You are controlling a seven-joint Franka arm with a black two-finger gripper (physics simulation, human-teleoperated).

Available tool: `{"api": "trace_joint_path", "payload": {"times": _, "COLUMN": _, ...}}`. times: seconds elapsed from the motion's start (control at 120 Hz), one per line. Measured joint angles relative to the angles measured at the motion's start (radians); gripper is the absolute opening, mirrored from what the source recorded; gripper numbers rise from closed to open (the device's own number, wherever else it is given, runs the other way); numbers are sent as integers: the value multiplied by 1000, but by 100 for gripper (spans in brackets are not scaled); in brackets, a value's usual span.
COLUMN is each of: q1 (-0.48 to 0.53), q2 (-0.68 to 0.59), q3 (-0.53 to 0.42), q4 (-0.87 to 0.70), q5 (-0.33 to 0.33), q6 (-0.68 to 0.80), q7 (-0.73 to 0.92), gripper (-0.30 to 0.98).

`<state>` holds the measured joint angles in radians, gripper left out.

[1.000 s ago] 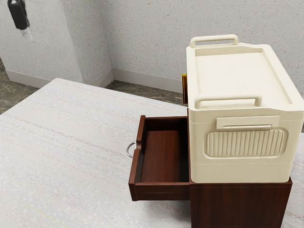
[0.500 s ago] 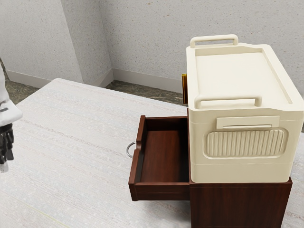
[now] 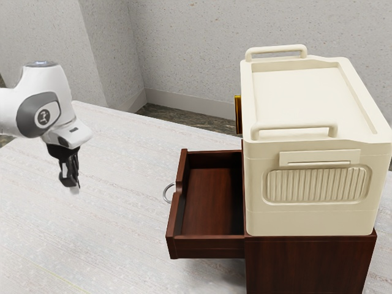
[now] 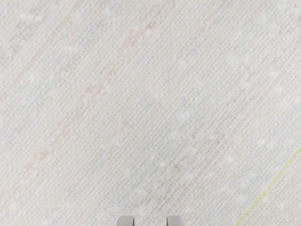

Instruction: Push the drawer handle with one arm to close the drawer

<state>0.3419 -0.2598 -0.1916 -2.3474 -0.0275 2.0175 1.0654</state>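
See rough, speckled walls [image 3: 190,49] meeting in a corner beyond the pale, streaked worktop [image 3: 110,233]. Find a cream lidded container [image 3: 306,214] at the exterior view's right, upright on a dark reddish-brown wooden cabinet [image 3: 306,263], with two rounded carry bars [image 3: 294,128] on top and a ribbed panel [image 3: 317,185] in one side. Reach in from the exterior view's left with the white arm [image 3: 58,86], over the worktop.

Find the drawer [image 3: 208,202] standing well out of the cabinet toward the exterior view's left, open-topped, above the worktop's surface. Hold the black gripper [image 3: 74,185] pointing down over the worktop, between its left-hand edge and the drawer in the exterior view, well apart from both drawer and cabinet. Read it as released, with pale fingertips [image 4: 175,221] parted in the wrist view. Find the curved metal pull handle [image 3: 164,193] on the drawer's outer face, toward the gripper's side. Note a thin yellow line [image 4: 263,194] across the worktop.
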Motion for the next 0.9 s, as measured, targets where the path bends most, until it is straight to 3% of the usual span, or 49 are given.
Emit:
{"api": "trace_joint_path", "payload": {"times": 0.5, "q1": 0, "q2": 110, "q3": -190, "q4": 65, "q5": -97, "q6": 105, "q7": -72, "gripper": -10}}
{"api": "trace_joint_path", "payload": {"times": 0.9, "q1": -5, "q2": 211, "q3": -299, "q4": 144, "q5": -91, "q6": 139, "q7": -113, "gripper": -10}}
